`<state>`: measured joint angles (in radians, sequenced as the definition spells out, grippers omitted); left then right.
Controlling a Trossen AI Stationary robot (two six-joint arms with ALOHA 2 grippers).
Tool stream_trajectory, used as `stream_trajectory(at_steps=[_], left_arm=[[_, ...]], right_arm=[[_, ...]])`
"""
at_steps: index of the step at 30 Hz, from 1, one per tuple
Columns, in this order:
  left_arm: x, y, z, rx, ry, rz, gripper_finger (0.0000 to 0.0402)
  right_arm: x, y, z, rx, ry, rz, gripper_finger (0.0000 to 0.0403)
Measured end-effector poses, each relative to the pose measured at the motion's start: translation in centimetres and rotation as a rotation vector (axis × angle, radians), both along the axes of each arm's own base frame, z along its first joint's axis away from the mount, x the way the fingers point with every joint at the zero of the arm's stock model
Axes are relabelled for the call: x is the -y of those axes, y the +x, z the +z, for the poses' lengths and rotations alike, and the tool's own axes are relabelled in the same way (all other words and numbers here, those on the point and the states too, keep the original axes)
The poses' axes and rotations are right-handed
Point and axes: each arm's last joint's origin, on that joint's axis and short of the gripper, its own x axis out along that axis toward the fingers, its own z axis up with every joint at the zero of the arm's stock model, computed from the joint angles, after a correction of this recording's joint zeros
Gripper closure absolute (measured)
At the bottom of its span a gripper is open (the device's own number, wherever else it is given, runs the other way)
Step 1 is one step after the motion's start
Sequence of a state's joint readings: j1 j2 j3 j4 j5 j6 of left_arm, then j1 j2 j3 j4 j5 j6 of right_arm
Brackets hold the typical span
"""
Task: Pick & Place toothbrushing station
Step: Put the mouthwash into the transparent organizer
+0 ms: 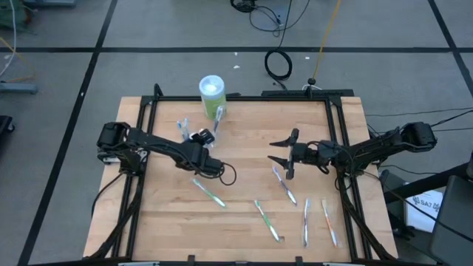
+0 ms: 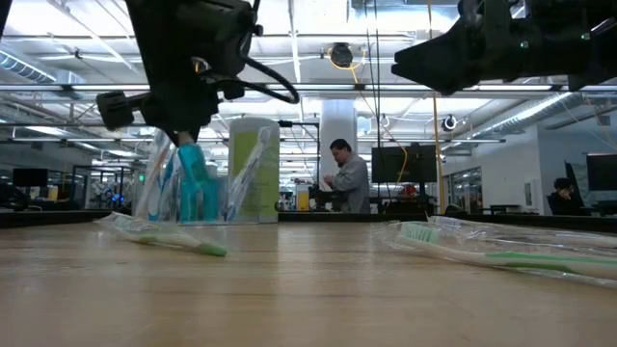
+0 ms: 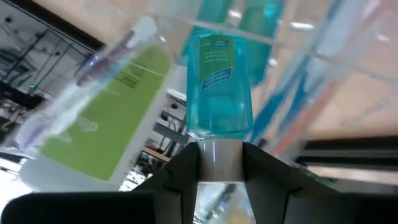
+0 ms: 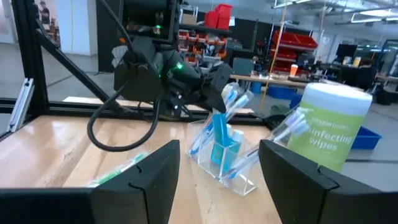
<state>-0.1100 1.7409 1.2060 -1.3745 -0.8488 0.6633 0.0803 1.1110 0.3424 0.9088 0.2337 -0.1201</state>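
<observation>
- Bottle of liquid is small, blue and see-through, with a white cap; it hangs over the clear holder (image 4: 224,158), just in front of the green wipes tub (image 1: 211,94).
- Left gripper (image 3: 219,163) is clamped on the bottle's cap.
- To do this well, I think it should go down slowly, keep the bottle upright, and let go only once the bottle sits inside.
- Right gripper (image 1: 284,157) waits with fingers apart, well to the right of the holder.
- Thin wrapped toothbrushes (image 1: 210,191) lie flat on the wooden table (image 1: 244,222), nearer the front.
</observation>
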Motion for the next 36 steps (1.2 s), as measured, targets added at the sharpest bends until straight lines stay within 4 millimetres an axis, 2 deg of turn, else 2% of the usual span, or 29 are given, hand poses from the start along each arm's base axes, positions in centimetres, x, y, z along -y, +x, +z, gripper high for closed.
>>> stream_trajectory(at_steps=[7,13,21,26,36], left_arm=[[0.0,0.7,-0.4,0.022,-0.088,-0.029,0.0289],[-1.0,1.2,-0.5,0.061,-0.11,0.004,0.0289],[-2.1,1.2,-0.5,-0.012,-0.124,-0.037,0.0288],[-2.1,1.3,-0.5,-0.077,-0.138,-0.11,0.0288],[-2.0,2.1,-0.9,-0.103,-0.209,-0.216,0.0285]], right_arm=[[0.0,0.0,0.2,0.021,-0.028,-0.002,0.019],[0.0,0.0,0.3,0.024,-0.028,-0.002,0.019],[0.0,0.0,0.3,0.021,-0.045,-0.004,0.019],[0.0,0.0,0.3,0.02,-0.046,-0.004,0.019],[0.0,0.0,0.2,0.015,-0.047,-0.004,0.019]])
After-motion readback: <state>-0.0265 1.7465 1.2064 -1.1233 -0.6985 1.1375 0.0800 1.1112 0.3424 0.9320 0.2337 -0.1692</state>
